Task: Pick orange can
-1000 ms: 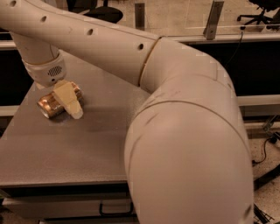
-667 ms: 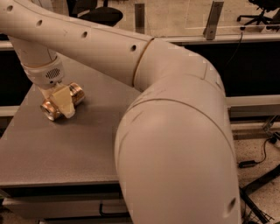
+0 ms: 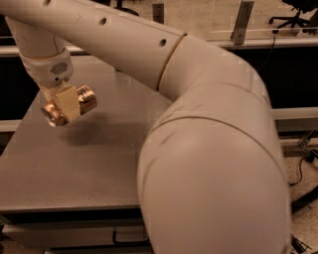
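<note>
fingers (image 3: 67,103) clamped on orange can (image 3: 87,98) | above grey table (image 3: 74,173), left side | office chair (image 3: 293,12) behind

One orange can (image 3: 87,98) in one tool (image 3: 66,106) above one table (image 3: 74,171)

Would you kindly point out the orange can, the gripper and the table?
orange can (image 3: 87,97): camera view, its upper shiny end.
gripper (image 3: 67,105): camera view, between the fingers clamped around the can's middle.
table (image 3: 99,163): camera view, bare grey top.

Office-style lab: a grey desk (image 3: 99,168) under the end effector (image 3: 67,105) gripping the orange can (image 3: 87,97); glass partition (image 3: 203,17) and swivel chair (image 3: 293,11) beyond it.
</note>
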Robot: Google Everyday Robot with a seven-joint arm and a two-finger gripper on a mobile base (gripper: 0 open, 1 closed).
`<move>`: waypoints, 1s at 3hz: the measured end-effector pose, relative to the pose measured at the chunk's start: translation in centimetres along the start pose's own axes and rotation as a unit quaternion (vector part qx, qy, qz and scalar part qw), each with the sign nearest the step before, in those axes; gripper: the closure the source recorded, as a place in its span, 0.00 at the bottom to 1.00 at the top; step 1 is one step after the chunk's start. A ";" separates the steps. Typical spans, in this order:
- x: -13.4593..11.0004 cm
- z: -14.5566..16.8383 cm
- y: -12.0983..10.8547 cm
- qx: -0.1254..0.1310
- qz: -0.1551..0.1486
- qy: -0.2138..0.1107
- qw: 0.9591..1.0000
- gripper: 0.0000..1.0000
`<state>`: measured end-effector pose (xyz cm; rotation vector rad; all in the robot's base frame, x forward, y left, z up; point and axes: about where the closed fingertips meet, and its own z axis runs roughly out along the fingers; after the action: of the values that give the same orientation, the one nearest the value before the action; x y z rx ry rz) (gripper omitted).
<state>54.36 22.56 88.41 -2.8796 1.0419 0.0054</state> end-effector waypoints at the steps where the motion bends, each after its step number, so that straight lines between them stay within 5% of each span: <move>1: -0.2 -3.7 1.1 0.029 -0.008 -0.017 0.999 1.00; 3: -1.0 -8.5 3.4 0.063 -0.027 -0.053 0.996 1.00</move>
<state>51.25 19.92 96.66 -2.7592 0.9098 0.0858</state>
